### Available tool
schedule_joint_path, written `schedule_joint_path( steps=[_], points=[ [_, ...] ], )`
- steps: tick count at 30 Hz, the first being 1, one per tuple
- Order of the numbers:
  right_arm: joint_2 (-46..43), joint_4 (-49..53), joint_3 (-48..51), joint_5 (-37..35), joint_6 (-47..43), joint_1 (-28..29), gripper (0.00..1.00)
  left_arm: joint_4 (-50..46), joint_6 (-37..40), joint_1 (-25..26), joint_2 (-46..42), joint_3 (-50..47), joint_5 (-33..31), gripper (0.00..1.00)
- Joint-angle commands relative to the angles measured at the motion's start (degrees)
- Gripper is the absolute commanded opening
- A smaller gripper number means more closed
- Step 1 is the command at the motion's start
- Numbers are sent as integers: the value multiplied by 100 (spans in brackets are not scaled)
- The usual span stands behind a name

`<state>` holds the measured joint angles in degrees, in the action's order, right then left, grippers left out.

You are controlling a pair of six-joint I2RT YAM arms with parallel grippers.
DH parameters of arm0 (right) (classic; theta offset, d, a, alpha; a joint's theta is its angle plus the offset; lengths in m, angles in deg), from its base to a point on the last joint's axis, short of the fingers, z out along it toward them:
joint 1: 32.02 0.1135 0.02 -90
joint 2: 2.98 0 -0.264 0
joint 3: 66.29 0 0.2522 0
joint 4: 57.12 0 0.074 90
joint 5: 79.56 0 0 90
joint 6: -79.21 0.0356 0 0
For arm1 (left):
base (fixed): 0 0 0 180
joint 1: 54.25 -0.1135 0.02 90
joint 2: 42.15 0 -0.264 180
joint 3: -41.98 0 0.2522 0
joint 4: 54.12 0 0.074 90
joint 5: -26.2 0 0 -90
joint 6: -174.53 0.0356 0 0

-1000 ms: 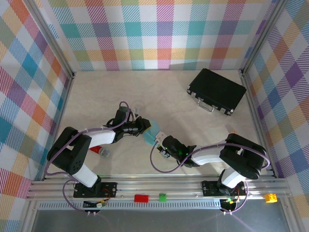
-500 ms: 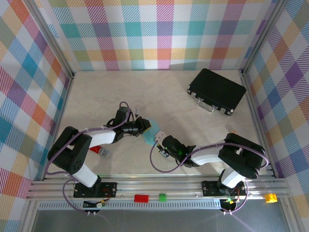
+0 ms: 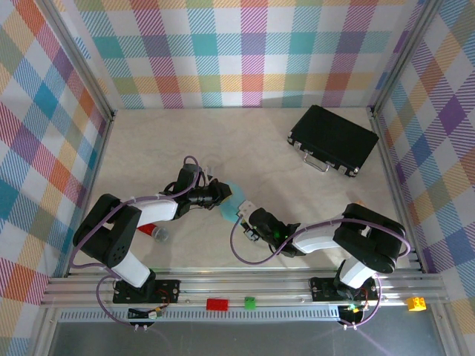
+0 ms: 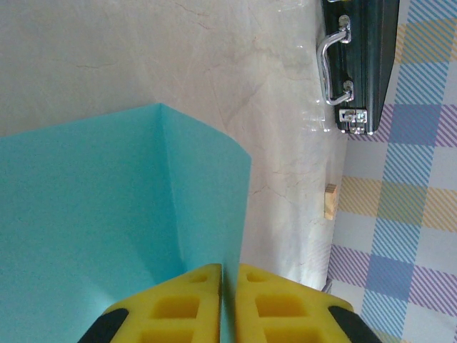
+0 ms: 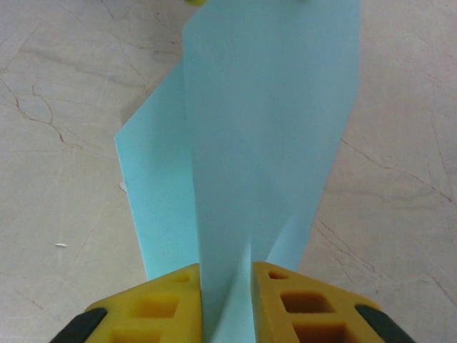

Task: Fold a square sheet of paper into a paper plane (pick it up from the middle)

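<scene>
— Where is our sheet of paper [image 3: 232,199]?

— Near the middle of the counter [image 3: 163,148], between our two arms. It is light blue, and it is bent rather than flat.

— What is our left tool [image 4: 228,275] doing?

— It comes in from 9 o'clock of the sheet. Its yellow fingers are pressed together on a fold, with only the thin paper edge between them. From its wrist view, one panel spreads out toward 9 o'clock. A narrower panel turns off along a sharp crease running toward 12 o'clock.

— And our right tool [image 5: 227,275]?

— It sits at 5 o'clock of the sheet but does not grip it yet. Its two yellow fingers stand apart around a raised fold, and the paper runs away from them toward 12 o'clock. A second layer shows at 9 o'clock of that fold.

— Does the sheet rest on the counter?

— We cannot tell. Only our left tool holds it, and the lower layer may be touching the marbled surface.

— Anything else around?

— A black case [image 3: 334,139] with a metal handle lies at 2 o'clock of the sheet, well apart from it and near the right wall. A small red object [image 3: 151,231] lies at 8 o'clock, beside our left arm.
</scene>
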<state>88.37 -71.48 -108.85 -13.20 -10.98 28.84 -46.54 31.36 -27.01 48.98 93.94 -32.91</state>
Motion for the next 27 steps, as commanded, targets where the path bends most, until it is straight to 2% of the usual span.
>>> schedule_joint_path(
  steps=[1, 9, 19, 27],
  points=[
    [80, -297, 85, -140, 115, 36, 23, 33, 7, 35, 14, 47, 18, 12],
    [68, -411, 152, -40, 159, 36, 16, 27, 5, 35, 36, 56, -6, 11],
    [23, -449, 192, 39, 265, 31, 22, -17, 13, 31, 27, 44, -73, 10],
    [-8, -382, 195, 100, 279, 38, 21, -19, 8, 35, 23, 34, -75, 10]
  ],
)
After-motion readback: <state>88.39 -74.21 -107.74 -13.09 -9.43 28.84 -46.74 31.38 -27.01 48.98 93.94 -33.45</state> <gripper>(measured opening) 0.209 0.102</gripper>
